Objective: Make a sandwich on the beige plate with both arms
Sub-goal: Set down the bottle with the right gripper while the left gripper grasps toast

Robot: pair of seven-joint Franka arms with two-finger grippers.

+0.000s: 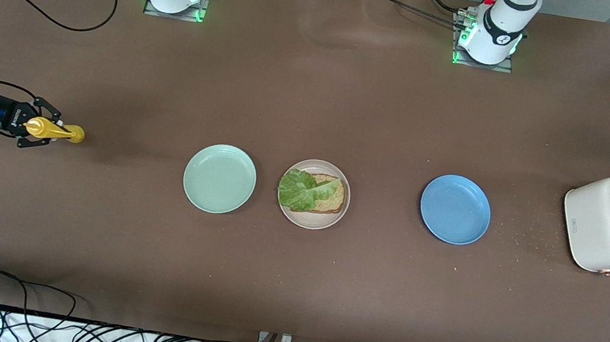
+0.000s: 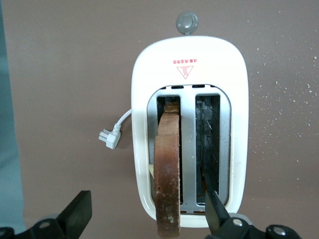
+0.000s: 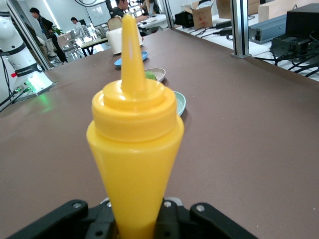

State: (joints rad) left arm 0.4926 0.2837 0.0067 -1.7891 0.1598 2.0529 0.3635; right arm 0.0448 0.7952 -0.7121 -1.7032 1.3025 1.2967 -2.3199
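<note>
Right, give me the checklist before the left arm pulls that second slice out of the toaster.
1. Left pincer open, straddling the bread slice in the toaster: ok.
2. Fingers closed on the slice: not ok.
3. Slice standing proud of its slot: ok.
4. Beige plate holds the bottom slice with lettuce on top: ok.
5. Right pincer shut on the yellow bottle, away from the plates: ok.
</note>
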